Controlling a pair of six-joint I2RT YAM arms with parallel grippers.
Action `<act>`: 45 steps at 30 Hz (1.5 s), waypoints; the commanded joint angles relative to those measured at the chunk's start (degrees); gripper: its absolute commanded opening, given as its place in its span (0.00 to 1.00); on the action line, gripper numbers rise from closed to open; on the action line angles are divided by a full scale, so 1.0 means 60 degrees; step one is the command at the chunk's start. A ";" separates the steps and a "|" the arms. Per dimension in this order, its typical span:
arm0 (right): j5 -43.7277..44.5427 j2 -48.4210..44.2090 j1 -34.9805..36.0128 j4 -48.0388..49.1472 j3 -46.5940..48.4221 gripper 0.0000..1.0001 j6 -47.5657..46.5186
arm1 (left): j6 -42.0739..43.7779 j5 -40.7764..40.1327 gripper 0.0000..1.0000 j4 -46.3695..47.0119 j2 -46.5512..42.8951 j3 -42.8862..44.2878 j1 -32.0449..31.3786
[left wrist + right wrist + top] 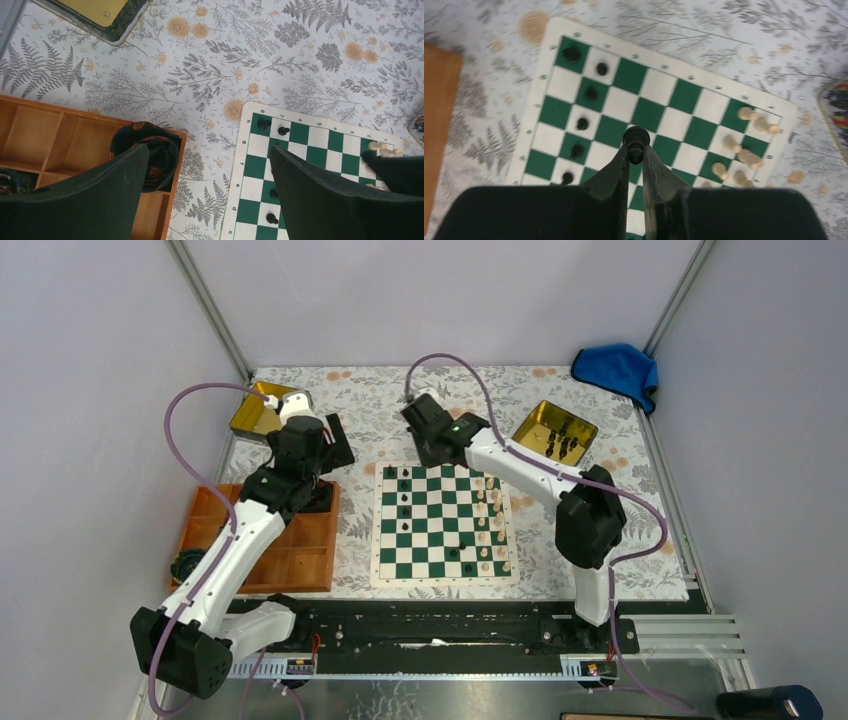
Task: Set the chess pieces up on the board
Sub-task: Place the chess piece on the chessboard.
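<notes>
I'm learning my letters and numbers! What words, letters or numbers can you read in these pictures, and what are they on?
"8", "7", "6", "5", "4", "3", "2": printed on the white border of the board, along its far edge in the left wrist view.
"g", "f", "e", "d", "c": on the same border, down the adjoining edge.
The rest of the border marks, in every view, are too small or blurred to read.
No other words, brands or signs show.

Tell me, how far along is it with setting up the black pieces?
Early on. A handful of black pieces stand near one edge of the board. The right arm's fingers pinch another black piece above it. More pieces wait in the gold tin; the left arm's fingers hang open, empty.
</notes>
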 commanded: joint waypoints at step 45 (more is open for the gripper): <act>-0.0779 0.3658 0.1913 -0.0241 0.2843 0.00 -0.0232 | 0.0492 -0.0850 0.99 -0.0582 -0.0820 0.0871 0.0047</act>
